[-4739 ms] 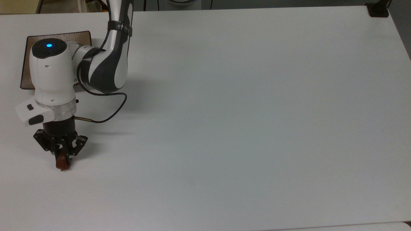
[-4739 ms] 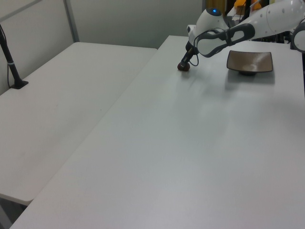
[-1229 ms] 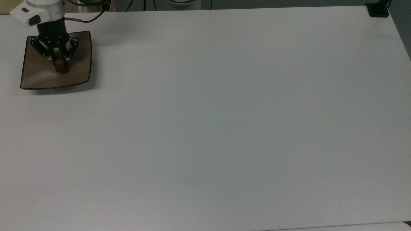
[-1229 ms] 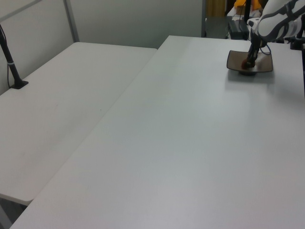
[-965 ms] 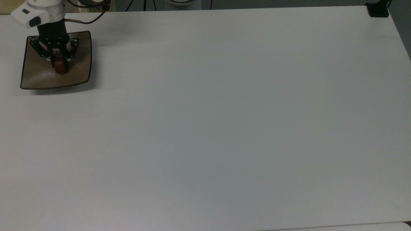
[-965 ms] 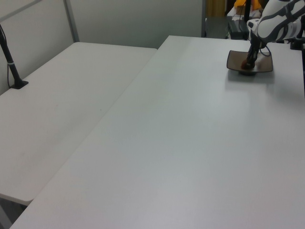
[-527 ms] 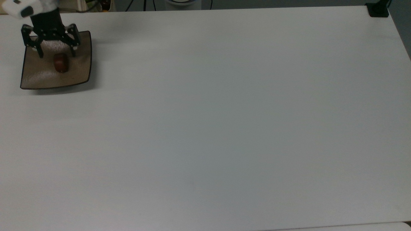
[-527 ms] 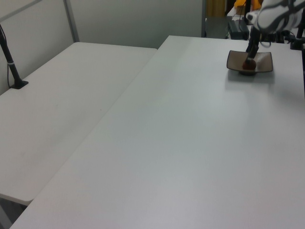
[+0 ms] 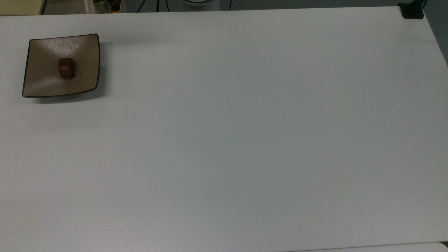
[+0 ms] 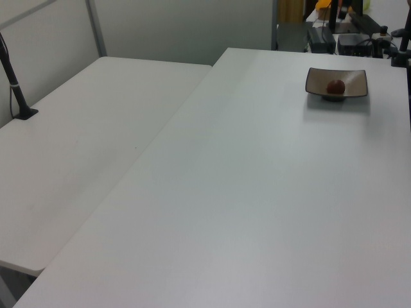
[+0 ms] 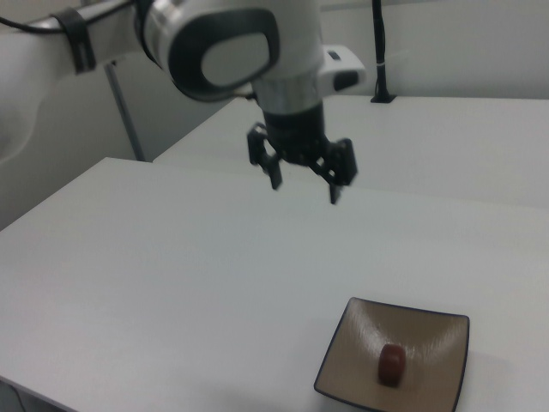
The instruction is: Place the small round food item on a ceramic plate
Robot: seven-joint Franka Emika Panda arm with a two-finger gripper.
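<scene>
The arm [image 11: 214, 43] is running off the right view's top and left edges, so its base and upper links are staying out of sight. The ceramic plate [image 11: 433, 330] is losing its near corner to the right view's bottom edge. In the left view the small round food item [image 10: 334, 86] is showing as a tiny dark red blob, too small for its shape to be made out (no stem tip can be picked out there). Behind the table [image 9: 245, 140], clutter [image 9: 105, 5] is getting clipped by the top view's upper edge, unidentifiable.
</scene>
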